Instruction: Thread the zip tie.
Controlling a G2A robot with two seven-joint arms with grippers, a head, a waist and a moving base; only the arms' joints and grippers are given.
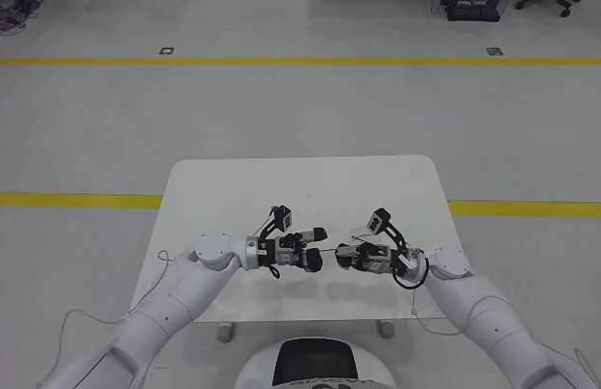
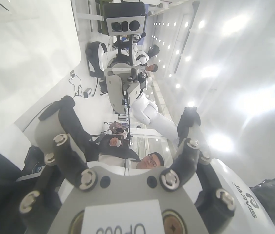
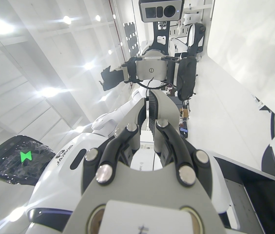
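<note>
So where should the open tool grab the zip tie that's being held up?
Probably the free end of the zip tie sticking out past the shut right tool. The open left tool faces it head-on, so come straight in, one finger each side of the thin strap.

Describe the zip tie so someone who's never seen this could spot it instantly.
Above the near half of the white table, two arms meet tip to tip. The zip tie is the thin black strip running from the shut right gripper toward the open left gripper, thinner than anything around it.
</note>
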